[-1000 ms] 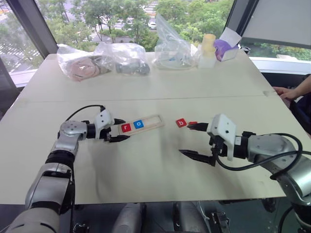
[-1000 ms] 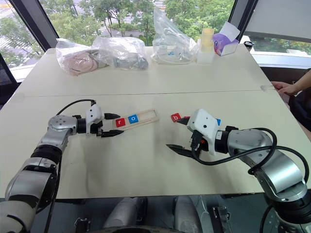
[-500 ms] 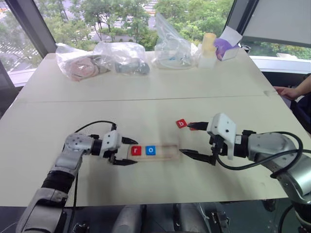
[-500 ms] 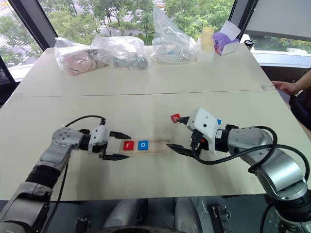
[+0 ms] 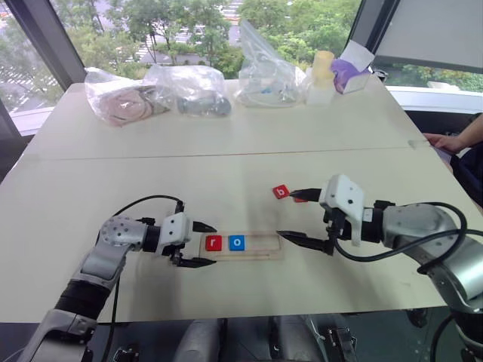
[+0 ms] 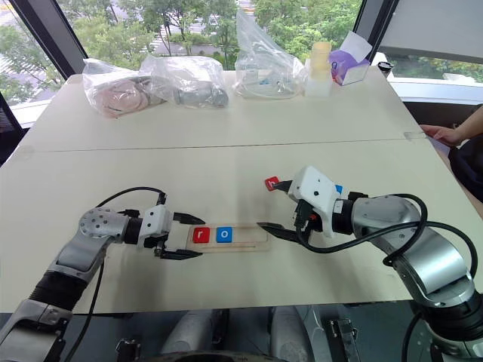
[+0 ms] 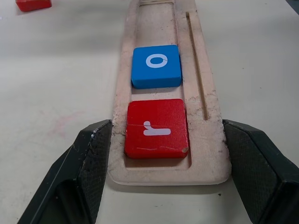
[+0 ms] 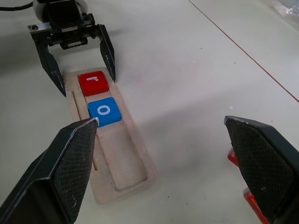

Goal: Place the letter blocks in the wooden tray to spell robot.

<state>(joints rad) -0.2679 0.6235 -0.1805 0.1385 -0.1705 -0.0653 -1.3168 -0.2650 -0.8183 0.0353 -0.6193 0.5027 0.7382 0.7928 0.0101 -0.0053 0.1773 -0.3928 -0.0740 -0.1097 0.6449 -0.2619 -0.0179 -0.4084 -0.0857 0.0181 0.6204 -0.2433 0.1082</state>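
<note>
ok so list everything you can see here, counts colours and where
wooden tray: one, pale wood, near edge of the table, between the grippers
letter blocks in tray: two, red r and blue o, at its left end
loose red b block: one, on the table beyond the tray; another red block beside it
table: one, cream
plastic bags: three, clear, far edge
tissue box: one, purple, far right corner
person's hand: one, right table edge
left gripper: open, straddling the tray's left end
right gripper: open, at the tray's right end
</note>
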